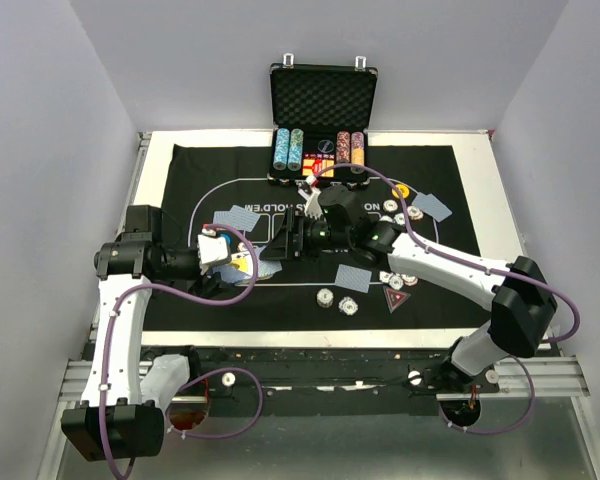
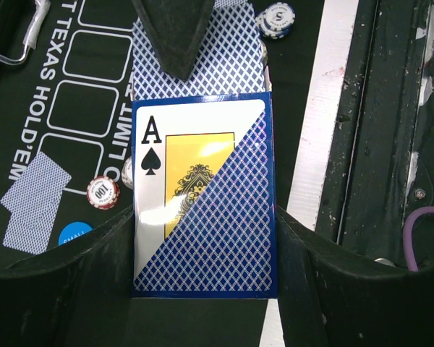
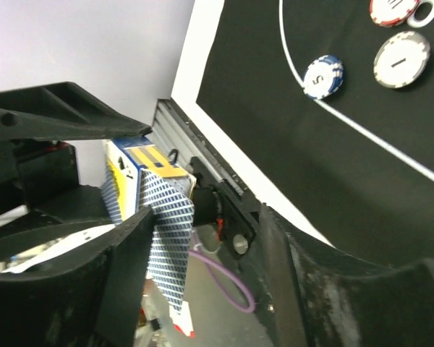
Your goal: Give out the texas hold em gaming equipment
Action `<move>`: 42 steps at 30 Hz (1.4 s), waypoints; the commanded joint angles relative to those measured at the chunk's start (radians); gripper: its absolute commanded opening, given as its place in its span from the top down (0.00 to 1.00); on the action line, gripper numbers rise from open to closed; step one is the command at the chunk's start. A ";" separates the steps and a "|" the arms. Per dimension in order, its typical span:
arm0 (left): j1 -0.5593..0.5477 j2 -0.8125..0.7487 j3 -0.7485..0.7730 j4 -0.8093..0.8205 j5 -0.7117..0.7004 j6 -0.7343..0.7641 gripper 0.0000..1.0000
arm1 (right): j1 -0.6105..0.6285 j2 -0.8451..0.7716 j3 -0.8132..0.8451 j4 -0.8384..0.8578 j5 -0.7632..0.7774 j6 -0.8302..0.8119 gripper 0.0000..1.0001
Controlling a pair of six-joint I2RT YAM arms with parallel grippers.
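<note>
My left gripper is shut on a pack of playing cards that shows an ace of spades and a blue lattice. A blue-backed card sticks out of its far end. In the top view the left gripper holds the pack above the mat's left half, and my right gripper faces it. The right gripper is open, and the card hangs between its jaws against the left finger. Dealt cards and poker chips lie on the mat.
The open black case with chip rows stands at the back. A red triangular marker and a yellow button lie on the right of the black mat. A blue button sits near two cards.
</note>
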 commanded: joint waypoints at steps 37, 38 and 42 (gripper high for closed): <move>-0.007 -0.017 0.022 0.041 0.053 -0.016 0.54 | -0.048 -0.223 -0.176 0.029 -0.040 0.154 0.89; -0.008 -0.017 0.022 0.042 0.050 -0.016 0.54 | -0.051 -0.228 -0.178 0.029 -0.042 0.156 0.91; -0.008 -0.017 0.022 0.046 0.050 -0.017 0.54 | -0.085 -0.255 -0.204 0.031 -0.060 0.172 0.99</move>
